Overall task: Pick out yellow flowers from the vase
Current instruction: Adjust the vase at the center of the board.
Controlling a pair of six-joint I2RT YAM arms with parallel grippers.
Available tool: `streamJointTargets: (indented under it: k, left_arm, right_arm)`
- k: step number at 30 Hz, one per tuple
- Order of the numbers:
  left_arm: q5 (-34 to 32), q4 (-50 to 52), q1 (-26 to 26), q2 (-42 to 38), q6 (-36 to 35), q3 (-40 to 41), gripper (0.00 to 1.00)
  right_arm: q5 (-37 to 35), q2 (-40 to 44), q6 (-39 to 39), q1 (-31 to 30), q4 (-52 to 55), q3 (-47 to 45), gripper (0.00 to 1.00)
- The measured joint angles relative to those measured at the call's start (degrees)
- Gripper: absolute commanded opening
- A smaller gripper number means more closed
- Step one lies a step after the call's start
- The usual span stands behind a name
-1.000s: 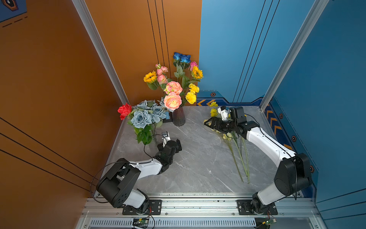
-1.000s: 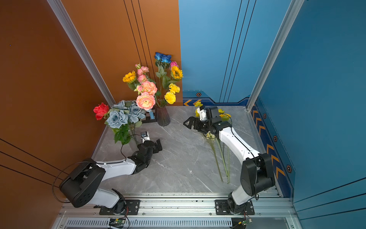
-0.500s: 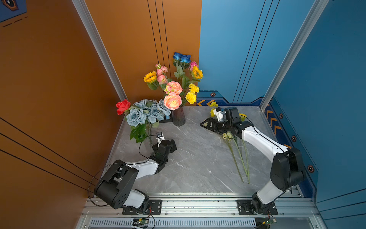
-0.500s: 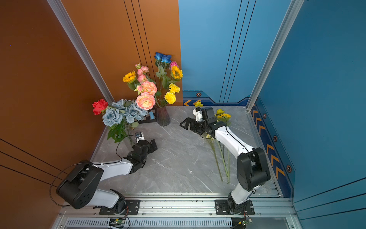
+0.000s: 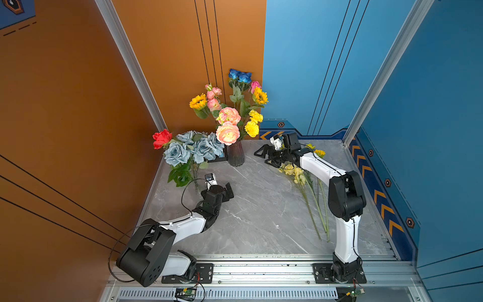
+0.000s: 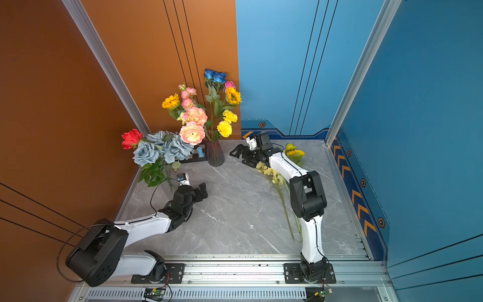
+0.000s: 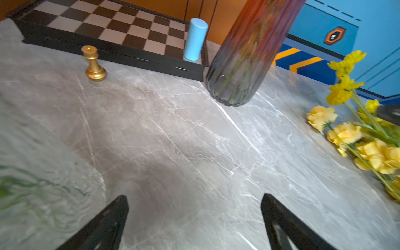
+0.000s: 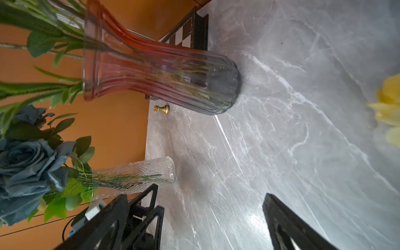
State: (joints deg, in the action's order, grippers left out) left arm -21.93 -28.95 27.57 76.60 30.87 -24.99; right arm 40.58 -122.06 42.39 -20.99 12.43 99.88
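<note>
right gripper [image 5: 263, 157]: jaws wide, empty, just beside ribbed glass vase [image 5: 236, 156]. left gripper [image 5: 228, 193]: jaws wide, empty. yellow flowers [image 5: 198, 101]: sunflowers [image 5: 260, 95] and carnations [image 5: 252, 128] stand in vase; pale-yellow roses [image 5: 292, 171] lie on marble table [image 5: 261, 222]. risk: tugging tangled stems tips vase, drags peonies [image 5: 228, 133] out. room: open centre; walls, chessboard [image 7: 121, 28] crowd behind.

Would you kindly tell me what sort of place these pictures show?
Probably a robot test cell in a lab: an orange wall and blue wall framed in aluminium, a left arm and right arm bolted to a metal rail, and staged props like the flower vase and chessboard.
</note>
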Motion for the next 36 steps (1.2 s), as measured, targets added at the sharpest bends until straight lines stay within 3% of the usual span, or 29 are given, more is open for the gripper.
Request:
streamJointTargets:
  k: [8,23,36]
  left_arm:
    - [1.44,0.07,3.56,0.44,0.09,-2.58,0.98]
    - [-0.22,0.04,3.56,11.56,0.02,-12.5,0.98]
    - [0.57,0.0,1.18,21.14,-1.95,-20.11,0.98]
  right_arm:
    - [4.17,-14.12,9.99,0.68,-6.64,13.09,1.0]
    - [7.21,-36.92,28.24,1.07,-17.66,44.61,1.0]
    - [2.32,-44.19,29.16,0.07,-17.33,55.1,1.0]
